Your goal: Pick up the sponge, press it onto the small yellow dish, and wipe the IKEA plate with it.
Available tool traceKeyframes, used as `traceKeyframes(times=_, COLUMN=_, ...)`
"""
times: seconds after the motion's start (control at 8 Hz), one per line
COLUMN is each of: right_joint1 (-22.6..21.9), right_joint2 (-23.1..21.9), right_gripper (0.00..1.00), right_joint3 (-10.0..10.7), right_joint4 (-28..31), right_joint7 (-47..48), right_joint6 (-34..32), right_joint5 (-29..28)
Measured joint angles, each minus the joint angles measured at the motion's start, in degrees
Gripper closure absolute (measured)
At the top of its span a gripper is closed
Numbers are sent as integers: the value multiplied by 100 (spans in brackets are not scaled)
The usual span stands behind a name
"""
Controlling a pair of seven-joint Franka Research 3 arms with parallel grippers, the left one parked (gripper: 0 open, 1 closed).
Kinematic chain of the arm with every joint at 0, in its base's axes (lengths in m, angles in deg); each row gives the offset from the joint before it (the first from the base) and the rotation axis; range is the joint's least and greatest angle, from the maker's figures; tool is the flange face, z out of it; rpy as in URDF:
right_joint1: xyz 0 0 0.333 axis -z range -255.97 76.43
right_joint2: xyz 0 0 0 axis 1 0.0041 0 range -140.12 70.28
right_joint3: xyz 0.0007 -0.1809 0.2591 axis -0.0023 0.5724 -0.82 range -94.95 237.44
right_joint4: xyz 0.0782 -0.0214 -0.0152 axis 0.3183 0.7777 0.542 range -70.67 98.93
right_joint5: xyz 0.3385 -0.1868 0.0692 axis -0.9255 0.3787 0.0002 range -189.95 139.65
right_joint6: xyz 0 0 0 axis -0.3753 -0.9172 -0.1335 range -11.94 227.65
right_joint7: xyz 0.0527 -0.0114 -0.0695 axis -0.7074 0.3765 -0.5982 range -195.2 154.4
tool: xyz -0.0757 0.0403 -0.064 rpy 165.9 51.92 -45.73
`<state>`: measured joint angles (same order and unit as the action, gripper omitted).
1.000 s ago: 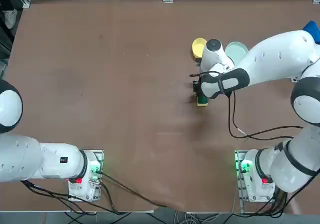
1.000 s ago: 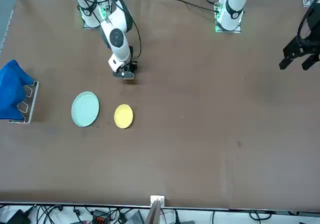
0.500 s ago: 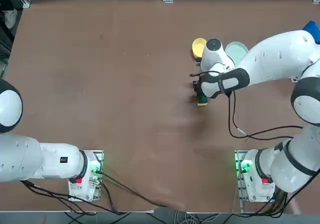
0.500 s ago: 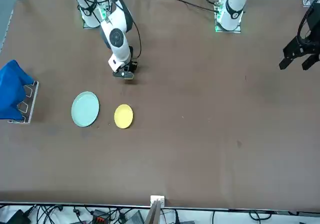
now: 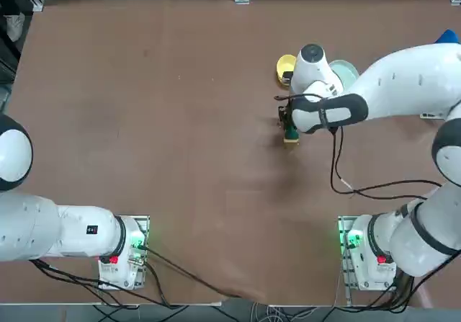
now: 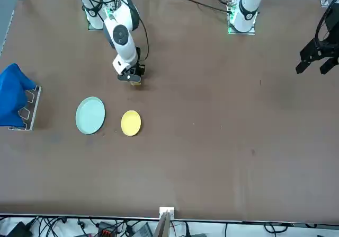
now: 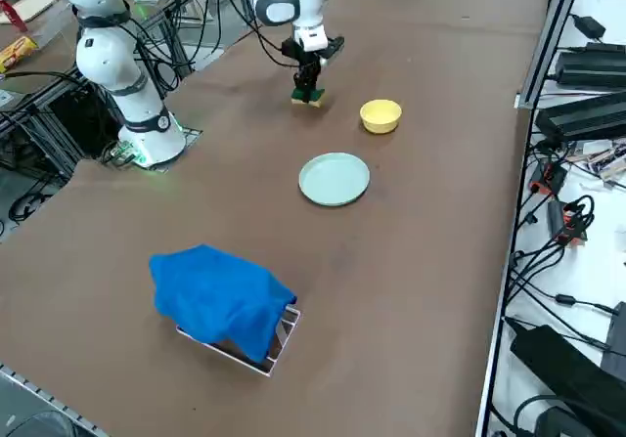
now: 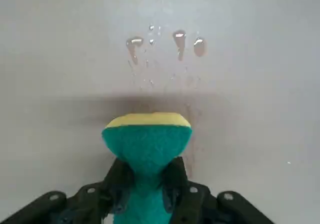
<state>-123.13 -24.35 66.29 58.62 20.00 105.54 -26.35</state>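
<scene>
Sponge: your block, green with a yellow layer, is in the right gripper's grasp, nearer the robot's bases than the dishes; you cannot tell whether it touches the table. (image 8: pixel 142 101)
Right gripper: its two fingers are closed on the sponge, pinching its green part narrow while the end with the yellow layer flares out past the tips. (image 8: pixel 152 176)
Right arm: white with dark bands, it reaches in from your right in the top view and partly covers both dishes there. (image 5: pixel 389 84)
Small yellow dish: round and bright, it sits on the table beyond the sponge. (image 7: pixel 380 116)
IKEA plate: pale mint and round, it lies near the yellow dish, apart from it, on the robot's right. (image 7: pixel 334 179)
Blue cloth: crumpled, well to the robot's right of the plate. (image 7: pixel 220 295)
Metal rack: pale and wire-like, it shows partly from under the cloth. (image 7: pixel 282 349)
Table: brown and broad, it carries these things for you. (image 7: pixel 411 261)
Droplets (image 8: pixel 179 39): a few clear, shiny spots lie on the table near the sponge.
</scene>
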Motion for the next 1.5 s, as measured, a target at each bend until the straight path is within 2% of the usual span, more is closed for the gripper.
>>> traceKeyframes(times=0.25, right_joint1=107, right_joint2=-257, right_gripper=66, right_joint3=34, right_joint4=-236, right_joint7=0, right_joint6=-384, right_joint5=0)
traceKeyframes(times=0.62, right_joint1=468, right_joint2=-191, right_gripper=67, right_joint3=58, right_joint4=-1410, right_joint7=-69, right_joint6=-1668, right_joint5=21)
traceKeyframes(times=1.0, right_joint1=867, right_joint2=435, right_gripper=67, right_joint3=63, right_joint4=-2630, right_joint7=-597, right_joint6=-2310, right_joint5=31)
traceKeyframes(times=1.5, right_joint1=1342, right_joint2=1640, right_gripper=67, right_joint3=67, right_joint4=-4264, right_joint7=-1731, right_joint6=-3519, right_joint5=-188)
